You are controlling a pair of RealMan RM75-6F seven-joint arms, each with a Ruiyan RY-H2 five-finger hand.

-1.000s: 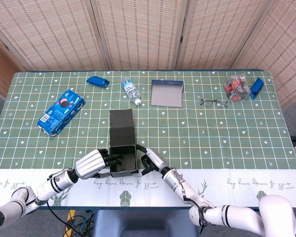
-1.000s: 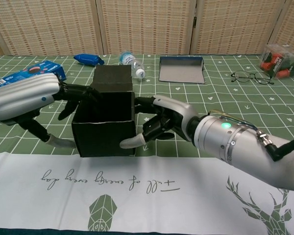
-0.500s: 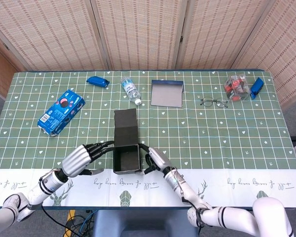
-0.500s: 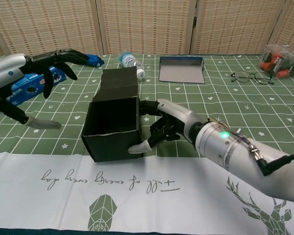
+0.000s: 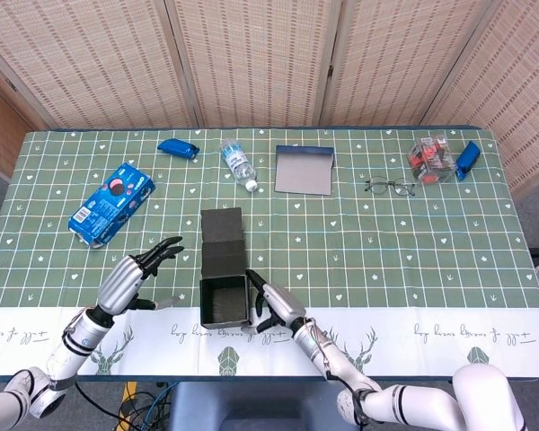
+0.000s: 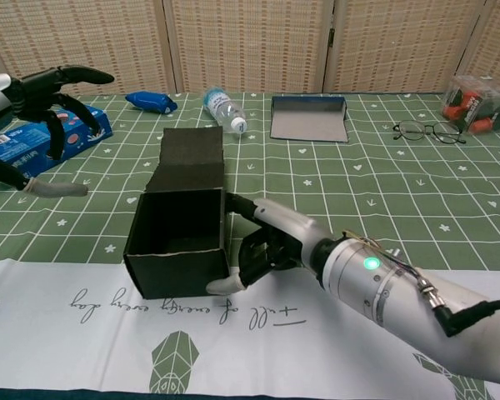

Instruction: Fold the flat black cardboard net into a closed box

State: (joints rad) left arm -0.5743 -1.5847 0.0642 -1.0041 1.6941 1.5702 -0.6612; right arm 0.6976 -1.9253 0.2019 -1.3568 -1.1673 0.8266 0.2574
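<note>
Black cardboard fills the curl of my right hand [image 6: 262,254]: its fingers press the right wall of the box [image 5: 225,298] and the thumb lies low along the front corner, so that hand holds the box alone. My left hand [image 5: 130,277] hangs clear above the green checked tablecloth [image 5: 413,242], fingers spread wide and holding nothing, well apart from the box's left wall.

A second ago both hands bracketed the box, the left one reaching into its open top. Since then the left has let go and drawn back toward the left edge of the table, and the box has slid toward me; it now sits at the near edge, its base on the white printed runner [image 6: 317,333]. I judge the walls are formed and stand without a second hand, which leaves the closing as the remaining work.

The box itself reads as an upright open tray: four matte black walls, square mouth facing up, interior empty. Its lid flap [image 5: 222,237] trails from the far wall, lying back toward the table's middle rather than folded over. In the chest view the near rim looks slightly uneven, so I suspect the front wall is not fully locked.
</note>
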